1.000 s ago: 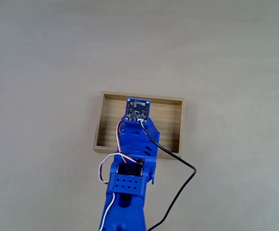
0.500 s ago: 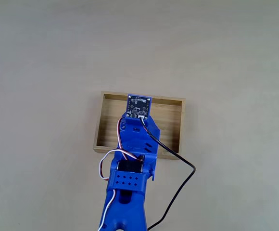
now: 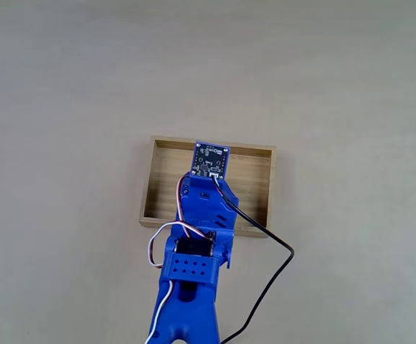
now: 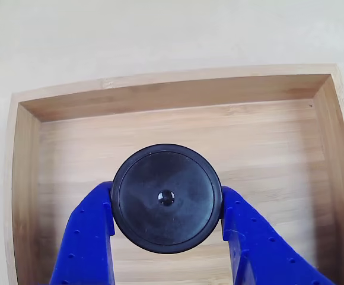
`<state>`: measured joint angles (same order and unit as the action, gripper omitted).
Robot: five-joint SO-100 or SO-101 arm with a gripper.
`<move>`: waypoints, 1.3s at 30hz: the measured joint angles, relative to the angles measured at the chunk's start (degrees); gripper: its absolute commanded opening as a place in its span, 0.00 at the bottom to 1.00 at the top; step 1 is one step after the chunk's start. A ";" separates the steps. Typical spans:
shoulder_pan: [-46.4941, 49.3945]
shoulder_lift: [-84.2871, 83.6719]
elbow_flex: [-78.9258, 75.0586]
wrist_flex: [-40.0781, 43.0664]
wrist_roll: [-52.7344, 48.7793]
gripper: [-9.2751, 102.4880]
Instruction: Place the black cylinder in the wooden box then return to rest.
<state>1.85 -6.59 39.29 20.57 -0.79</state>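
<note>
Black cylinder (image 4: 166,198) is sitting clamped between the blue gripper (image 4: 167,221) fingers (image 4: 89,231), over the floor of the wooden box (image 4: 178,95). Bare floor is showing toward the far wall and both side walls. In the fixed view, the arm is reaching over the box's (image 3: 154,186) near edge.

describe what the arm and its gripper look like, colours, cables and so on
The arm is bright blue printed plastic with a black servo and a perforated blue plate. A small blue circuit board sits near its tip. Red-white wires and a black cable loop off it. The gripper has two blue dimpled fingers.
</note>
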 measured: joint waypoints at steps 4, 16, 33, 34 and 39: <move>0.00 1.05 0.00 0.00 0.00 0.25; 0.00 1.32 0.00 0.00 0.00 0.32; 0.00 1.32 0.00 1.76 2.81 0.35; 0.00 1.32 0.00 2.11 3.16 0.35; 0.00 1.32 0.00 3.08 5.63 0.35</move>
<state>1.85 -5.27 39.29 23.64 4.83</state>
